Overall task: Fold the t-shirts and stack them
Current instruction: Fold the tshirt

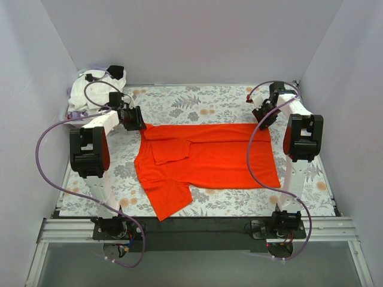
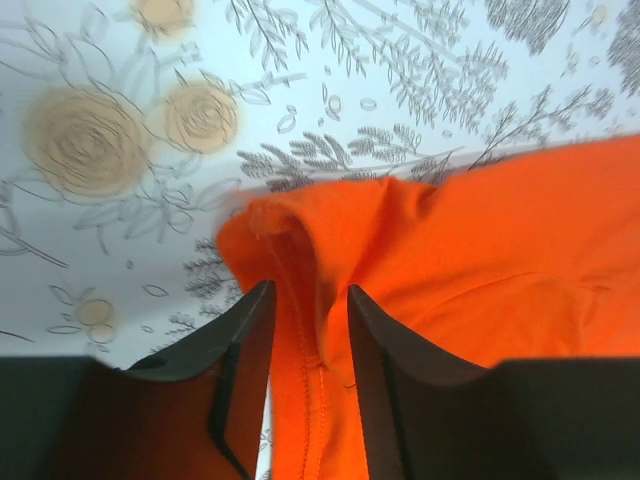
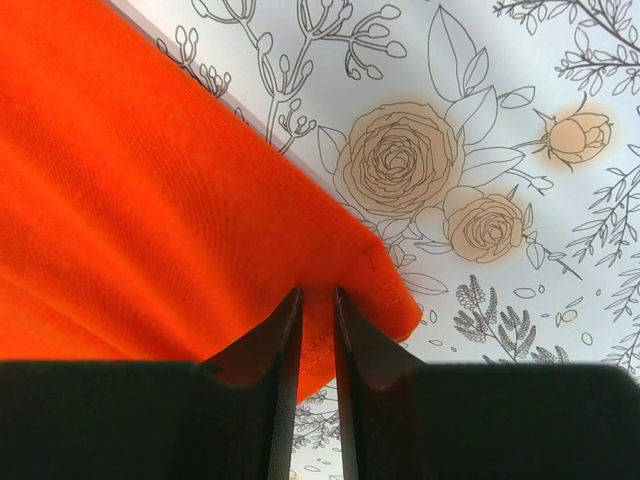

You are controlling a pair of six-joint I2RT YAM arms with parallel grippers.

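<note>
The orange-red t-shirt lies spread flat on the floral cloth, its neck end to the left and one sleeve folded on top. My left gripper is at its far left corner, jaws partly open, with a bunched ridge of the shirt between the fingertips. My right gripper is at the far right corner, jaws nearly together on the hemmed edge between the fingertips. White t-shirts lie in a heap at the back left.
The grey-and-orange floral cloth covers the table. White walls close in the back and both sides. A black rail with the arm bases runs along the near edge. Purple cables loop off both arms.
</note>
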